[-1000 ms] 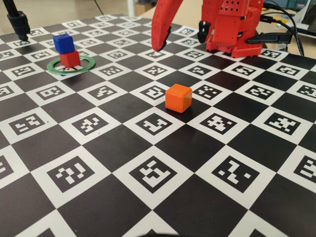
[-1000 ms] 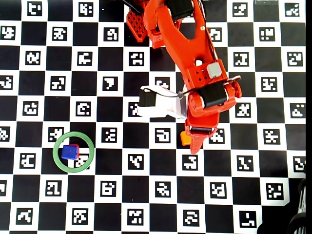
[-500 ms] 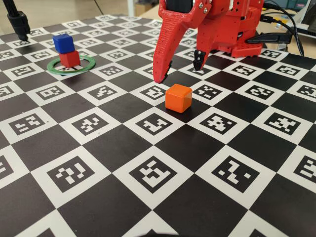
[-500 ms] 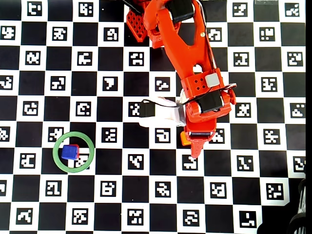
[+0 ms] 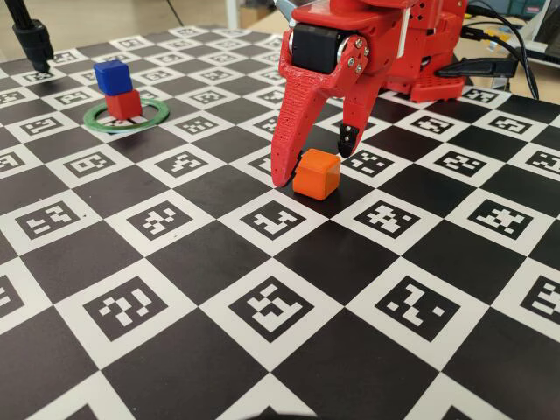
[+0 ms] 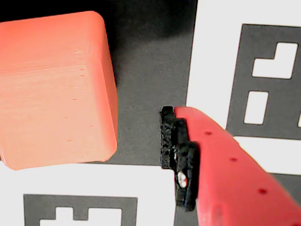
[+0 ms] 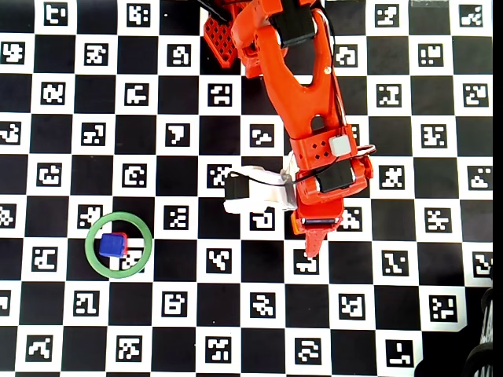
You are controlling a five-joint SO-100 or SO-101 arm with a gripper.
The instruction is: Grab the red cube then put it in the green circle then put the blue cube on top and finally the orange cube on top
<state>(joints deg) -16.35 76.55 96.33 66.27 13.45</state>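
The orange cube (image 5: 316, 172) sits on the checkered board, and my open gripper (image 5: 313, 160) straddles it. The long red finger tip rests by the cube's left side; the black-tipped finger hangs behind its right. In the wrist view the orange cube (image 6: 54, 89) fills the upper left, with a clear gap to the padded red finger (image 6: 221, 174). At far left the blue cube (image 5: 113, 76) stands on the red cube (image 5: 123, 104) inside the green circle (image 5: 96, 119). From overhead, the blue cube (image 7: 112, 245) sits in the green circle (image 7: 89, 245), and my gripper (image 7: 311, 239) covers the orange cube.
The arm's red base (image 5: 420, 70) stands at the back right with cables (image 5: 512, 52) beside it. A black stand (image 5: 33, 39) rises at the back left corner. The marker board (image 5: 280, 306) stretches toward the camera. A white wrist camera (image 7: 251, 192) juts left of the gripper.
The gripper has come forward and down from near the base. Its open fingers now stand on either side of the orange cube. The cubes have not moved.
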